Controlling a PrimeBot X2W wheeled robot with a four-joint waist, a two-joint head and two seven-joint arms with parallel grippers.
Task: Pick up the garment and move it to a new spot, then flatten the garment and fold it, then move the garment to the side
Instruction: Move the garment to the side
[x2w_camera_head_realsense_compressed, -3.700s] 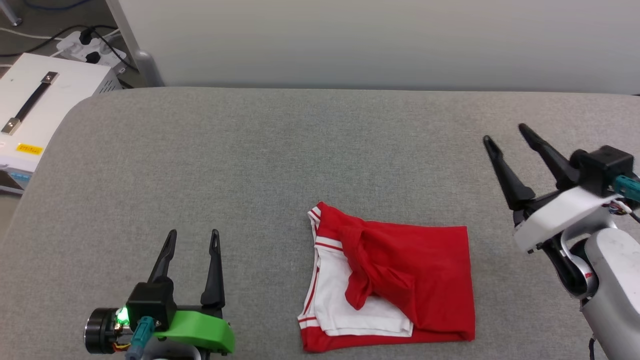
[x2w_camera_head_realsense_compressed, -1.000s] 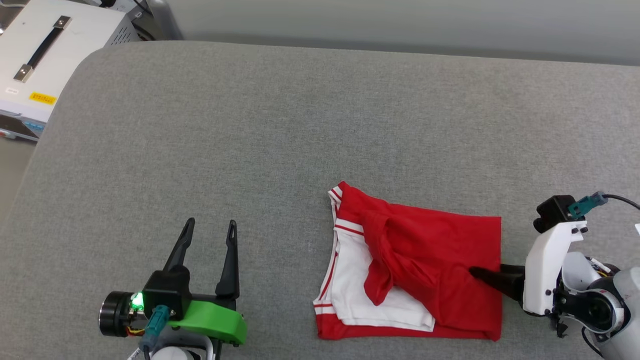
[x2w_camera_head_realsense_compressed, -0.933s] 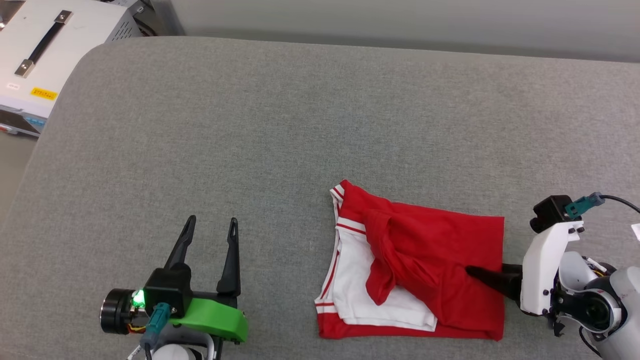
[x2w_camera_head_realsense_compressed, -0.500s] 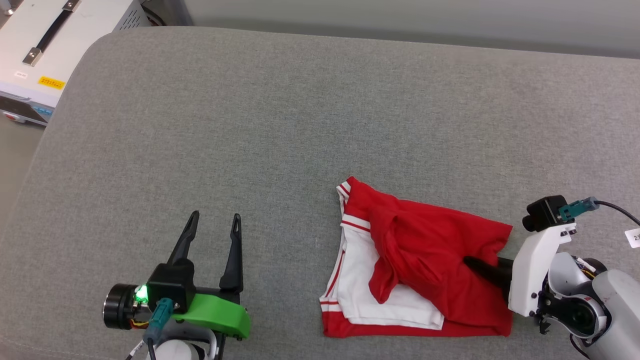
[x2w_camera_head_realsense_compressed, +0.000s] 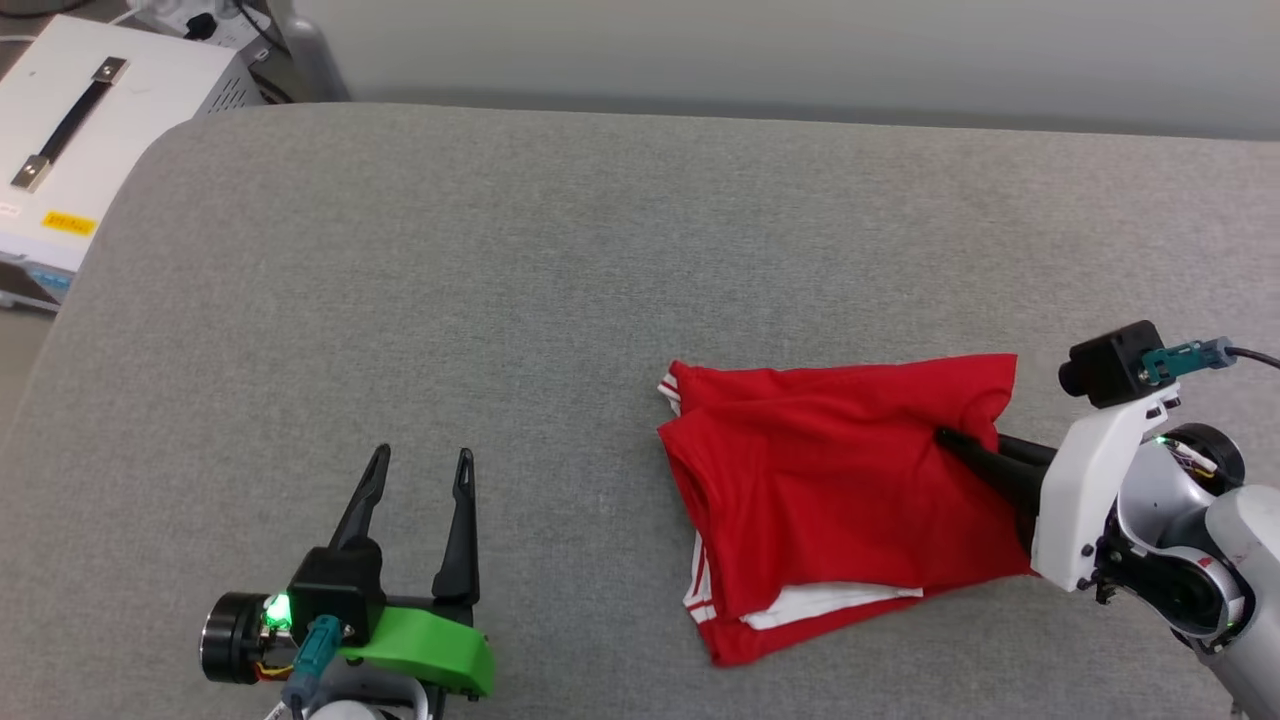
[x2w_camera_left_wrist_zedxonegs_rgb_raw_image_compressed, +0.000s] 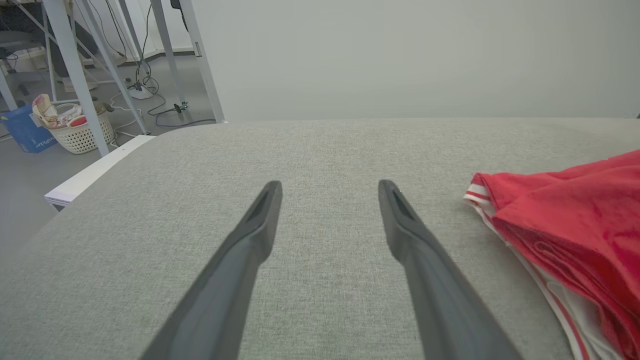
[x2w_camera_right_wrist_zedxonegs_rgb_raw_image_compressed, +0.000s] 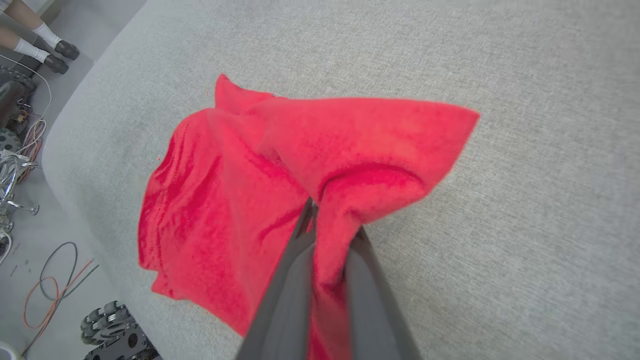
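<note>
**foldbot_fan:** How is the shirt expected to behave here? It's seen bunched on the right half of the grey padded table, closer to the near edge than the far 1.

**lint_trap:** Soft, light and floppy, by the look of it. No stiffness can be counted on: wherever it's pinched, the rest is going to sag and trail. The right gripper is clamped on a fold at the shirt's right edge, with red cloth squeezed between the 2 fingers. That bit looks tented up off the table, and the rest is draped in loose layers, with a strip of white showing at the near side.

**foldbot_fan:** And the left gripper?

**lint_trap:** Spread wide, nothing in it, parked over bare table by the near edge, apart from the shirt's striped trim.

**foldbot_fan:** Is 1 pinch enough?

**lint_trap:** For lifting it to a new spot, probably. Little weight is involved, and knit cloth isn't likely to slip out of a tight pinch. How many layers are caught can't be told, though. For flattening, hold is better taken at 2 points, say both hem corners or both shoulders, so it's hung open instead of bunched.
</note>
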